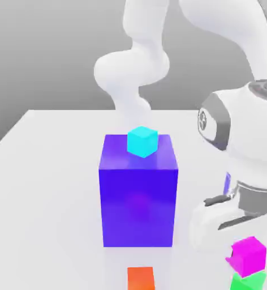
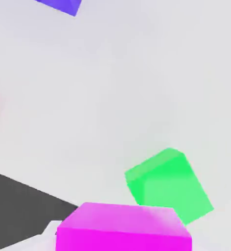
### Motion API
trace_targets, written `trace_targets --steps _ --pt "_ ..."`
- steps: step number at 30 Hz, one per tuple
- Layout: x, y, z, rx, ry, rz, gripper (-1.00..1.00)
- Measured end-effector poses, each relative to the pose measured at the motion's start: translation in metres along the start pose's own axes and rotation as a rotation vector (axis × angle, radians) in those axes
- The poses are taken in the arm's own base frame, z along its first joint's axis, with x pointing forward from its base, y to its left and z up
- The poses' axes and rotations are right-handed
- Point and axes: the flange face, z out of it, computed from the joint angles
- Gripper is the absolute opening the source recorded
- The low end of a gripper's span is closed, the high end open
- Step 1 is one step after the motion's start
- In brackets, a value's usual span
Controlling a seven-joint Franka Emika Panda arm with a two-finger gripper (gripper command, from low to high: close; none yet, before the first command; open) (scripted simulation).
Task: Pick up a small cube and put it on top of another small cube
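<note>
Fingers point(image 2: 50, 231) shut, clamped on magenta cube point(image 1: 249, 256). Magenta cube is at the exterior view's lower right, just above green cube point(image 1: 248, 281); the two overlap in both views, can't tell if they touch. Big blue-violet block point(image 1: 138, 207) stands upright on white table point(image 1: 51, 192), carries cyan cube point(image 1: 142, 141) on its top face. Orange cube point(image 1: 141, 278) at the exterior view's bottom edge, near the block, well apart from the magenta/green pair.

Orientation: magenta is a cube, sides look equal, no single long axis. Sits turned in the exterior view, one upright edge toward the camera, slight tilt visible. Green cube is turned at an angle to magenta in the hand view, so their edges don't line up; part of green is hidden behind magenta.

Arm point(image 1: 252, 127): comes in from the top of the exterior view, bends over at the right, wrist low there. Hand point(image 1: 206, 226) is low over the table, right of the block in the exterior view.
</note>
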Motion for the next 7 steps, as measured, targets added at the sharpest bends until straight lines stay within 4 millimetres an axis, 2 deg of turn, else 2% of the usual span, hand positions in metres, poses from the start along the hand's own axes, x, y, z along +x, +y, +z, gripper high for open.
trace_targets --steps 3,4,7 --pt "0.003 0.006 0.042 -0.001 0.0 -0.028 -1.0" --pt "0.004 0.006 0.051 -0.001 0.0 -0.031 1.0" --pt "0.004 0.006 0.051 -0.001 0.0 -0.031 1.0"
